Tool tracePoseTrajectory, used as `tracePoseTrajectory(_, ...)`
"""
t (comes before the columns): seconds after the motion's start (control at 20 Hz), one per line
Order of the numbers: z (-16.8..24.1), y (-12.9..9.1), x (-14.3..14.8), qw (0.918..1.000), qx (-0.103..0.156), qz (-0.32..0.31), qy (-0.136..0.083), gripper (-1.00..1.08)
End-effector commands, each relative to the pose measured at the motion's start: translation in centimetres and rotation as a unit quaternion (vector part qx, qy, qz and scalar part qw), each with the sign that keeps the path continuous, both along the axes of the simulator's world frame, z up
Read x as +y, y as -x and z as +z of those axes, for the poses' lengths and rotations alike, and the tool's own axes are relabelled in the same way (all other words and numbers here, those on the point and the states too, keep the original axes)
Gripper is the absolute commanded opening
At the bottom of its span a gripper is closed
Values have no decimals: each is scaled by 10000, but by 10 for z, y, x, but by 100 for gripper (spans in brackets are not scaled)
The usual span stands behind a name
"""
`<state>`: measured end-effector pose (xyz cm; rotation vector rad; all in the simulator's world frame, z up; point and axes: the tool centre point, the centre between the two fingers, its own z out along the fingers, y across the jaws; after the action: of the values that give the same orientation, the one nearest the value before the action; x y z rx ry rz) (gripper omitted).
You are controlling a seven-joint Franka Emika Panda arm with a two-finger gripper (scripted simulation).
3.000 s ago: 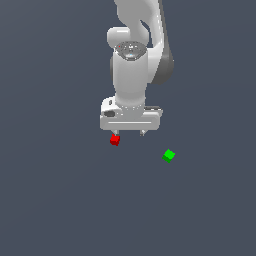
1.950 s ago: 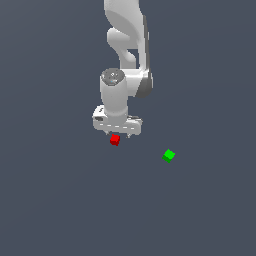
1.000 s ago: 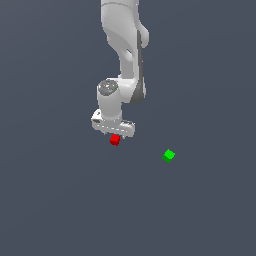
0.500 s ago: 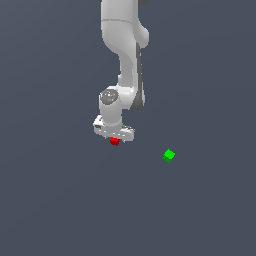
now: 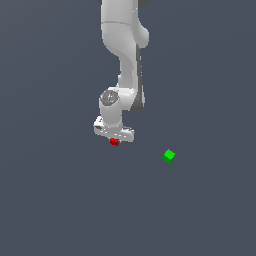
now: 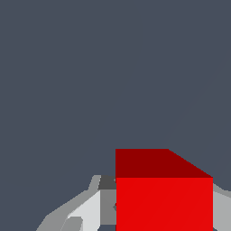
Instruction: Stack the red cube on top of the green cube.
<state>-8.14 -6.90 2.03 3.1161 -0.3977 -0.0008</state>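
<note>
In the wrist view the red cube (image 6: 164,198) fills the near part of the picture, sitting between the gripper (image 6: 158,212) fingers: one pale finger (image 6: 90,212) shows on one side of it and a sliver of the other on the opposite side. The fingers lie close against the cube's sides, but whether they press on it or only flank it cannot be told. Beyond the cube there is only the plain dark floor (image 6: 90,81).

In the exterior view the white arm (image 5: 125,55) comes down from the top edge, and its gripper (image 5: 114,138) is low over the floor (image 5: 60,200), with the red cube (image 5: 114,142) peeping out just under its body. The fingers are hidden here. The green cube (image 5: 169,155) lies on the floor well apart from the red one, toward the exterior view's right and a little lower in the picture, with nothing on top of it.
</note>
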Motion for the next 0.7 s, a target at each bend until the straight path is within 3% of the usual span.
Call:
tracePoseTrajectory(0.0, 0, 0, 0, 10000, -2, -1, 1, -100)
tracePoseTrajectory(0.65, 26, 1, 0, 10000, -1, -1, -2, -100)
